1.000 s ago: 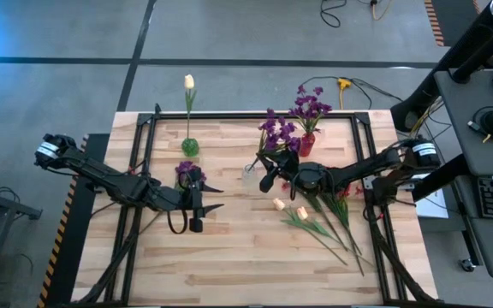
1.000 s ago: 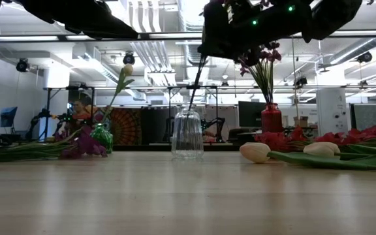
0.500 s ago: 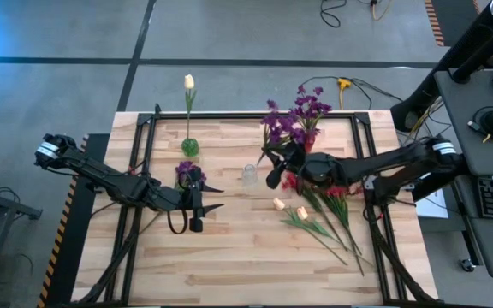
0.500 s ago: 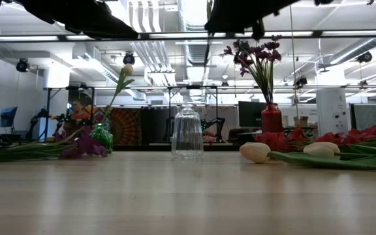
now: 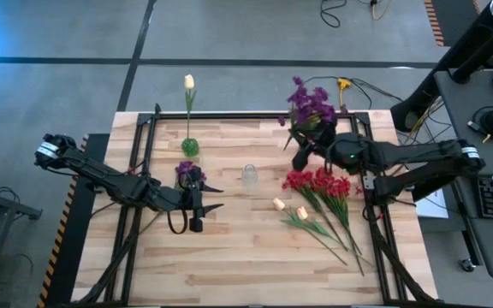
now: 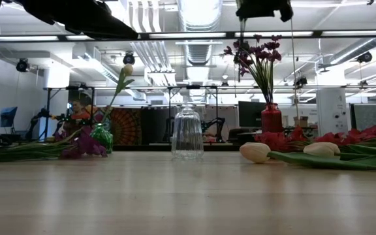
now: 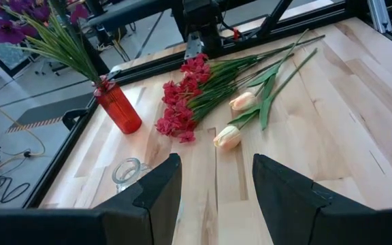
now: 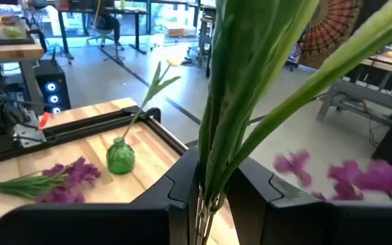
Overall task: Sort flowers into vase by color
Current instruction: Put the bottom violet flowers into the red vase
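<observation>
My right gripper (image 5: 303,154) is shut on a purple flower (image 5: 300,92) and stands high over the red vase (image 6: 271,119) at the far right, which holds other purple flowers (image 6: 256,52). An empty clear vase (image 5: 249,176) stands mid-table. A green vase (image 5: 190,147) holds a cream tulip (image 5: 189,82). Flat on the table lie red flowers (image 5: 319,181), two cream tulips (image 5: 289,208) and a purple flower (image 5: 185,170). That purple flower lies beside my left gripper (image 5: 219,196), which is open with nothing between its fingers. My right gripper pinches the purple flower's green stems (image 8: 209,178) between its two fingers (image 8: 182,187), near their lower end. The fingers come level and lie across the stems. The flower stands upright, lifted clear, with short stem ends (image 8: 203,216) hanging below the fingers.
A black metal frame (image 5: 255,115) runs along the tabletop's edges. The right half of the table is crowded with lying stems (image 5: 336,227). Bare wood lies near the front edge (image 5: 246,265). Cables (image 5: 349,84) lie on the floor beyond the far edge.
My right gripper has risen and gone from the clear vase toward the table's far right, to above the red vase. It stays shut on the purple flower, whose stem has come up out of the clear vase and now hangs clear.
</observation>
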Action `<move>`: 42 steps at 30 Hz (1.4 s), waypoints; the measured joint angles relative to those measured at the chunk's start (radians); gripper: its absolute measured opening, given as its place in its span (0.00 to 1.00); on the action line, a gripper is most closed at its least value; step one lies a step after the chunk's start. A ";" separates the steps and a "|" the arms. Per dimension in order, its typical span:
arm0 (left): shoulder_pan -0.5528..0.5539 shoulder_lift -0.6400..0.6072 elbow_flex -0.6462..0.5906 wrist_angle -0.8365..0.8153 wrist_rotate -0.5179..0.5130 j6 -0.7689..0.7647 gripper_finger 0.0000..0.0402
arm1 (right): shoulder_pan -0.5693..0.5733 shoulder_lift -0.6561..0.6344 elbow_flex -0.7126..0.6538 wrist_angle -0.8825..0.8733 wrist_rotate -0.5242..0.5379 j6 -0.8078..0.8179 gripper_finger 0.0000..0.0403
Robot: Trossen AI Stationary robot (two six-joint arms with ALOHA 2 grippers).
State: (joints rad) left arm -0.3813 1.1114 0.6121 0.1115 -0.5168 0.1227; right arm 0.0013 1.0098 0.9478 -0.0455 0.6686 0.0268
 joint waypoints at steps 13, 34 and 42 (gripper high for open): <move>0.012 0.000 0.044 0.023 0.001 0.181 0.41 | 0.013 -0.108 -0.102 -0.078 0.031 0.126 0.14; 0.287 -0.018 0.047 0.073 0.425 0.379 0.36 | 0.092 -0.273 -0.052 -0.443 0.134 0.322 0.06; 0.377 -0.038 0.047 0.132 0.621 0.356 0.30 | 0.092 -0.294 -0.167 -0.336 0.225 0.281 0.06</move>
State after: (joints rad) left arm -0.0046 1.0738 0.6586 0.2438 0.1040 0.4782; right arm 0.0937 0.7162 0.7807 -0.3811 0.8941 0.3081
